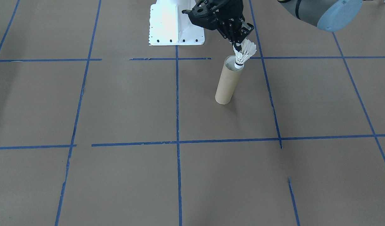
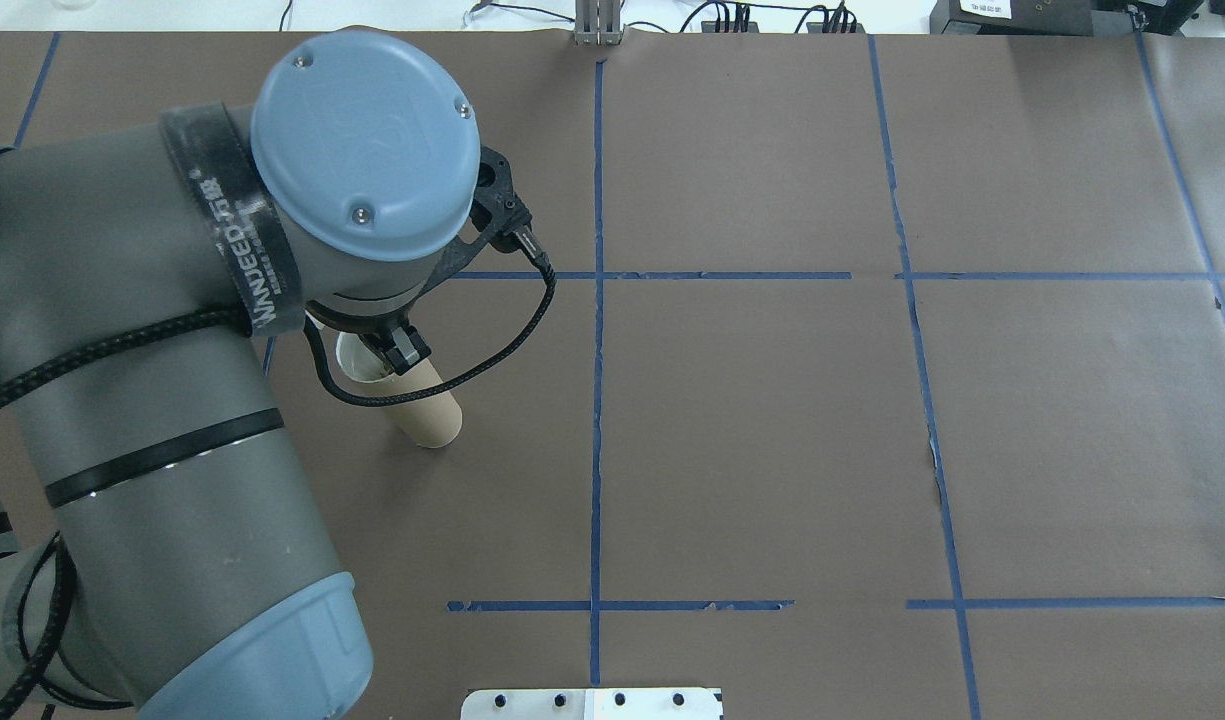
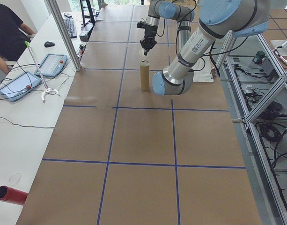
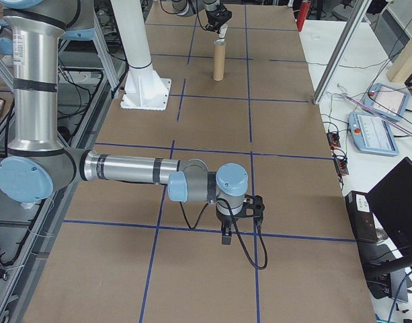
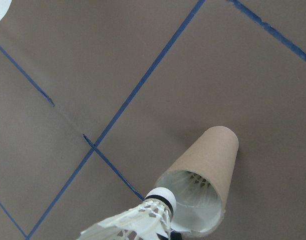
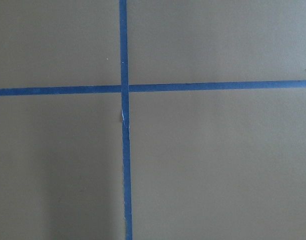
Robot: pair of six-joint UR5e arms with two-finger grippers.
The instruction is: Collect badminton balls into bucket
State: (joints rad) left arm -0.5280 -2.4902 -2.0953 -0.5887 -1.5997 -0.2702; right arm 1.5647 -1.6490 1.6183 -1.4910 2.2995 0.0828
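The bucket (image 1: 228,82) is a brown cardboard tube standing upright on the table. Just above its mouth, at the edge, my left gripper (image 1: 237,47) is shut on the feathers of a white badminton ball (image 1: 244,54), cork tip pointing down. The left wrist view shows the ball's cork (image 5: 160,197) beside the bucket's open mouth (image 5: 195,200), and feathers of another ball (image 5: 196,181) deep inside. From overhead my left arm hides only part of the bucket (image 2: 427,415). My right gripper (image 4: 227,235) hovers low over bare table far from the bucket; I cannot tell whether it is open or shut.
The white pedestal base (image 1: 175,23) stands close behind the bucket. Blue tape lines (image 1: 177,103) cross the brown table cover. A side bench holds tablets (image 3: 49,64), a person (image 3: 7,28) sits there, and a red cylinder (image 3: 10,194) lies at its near end.
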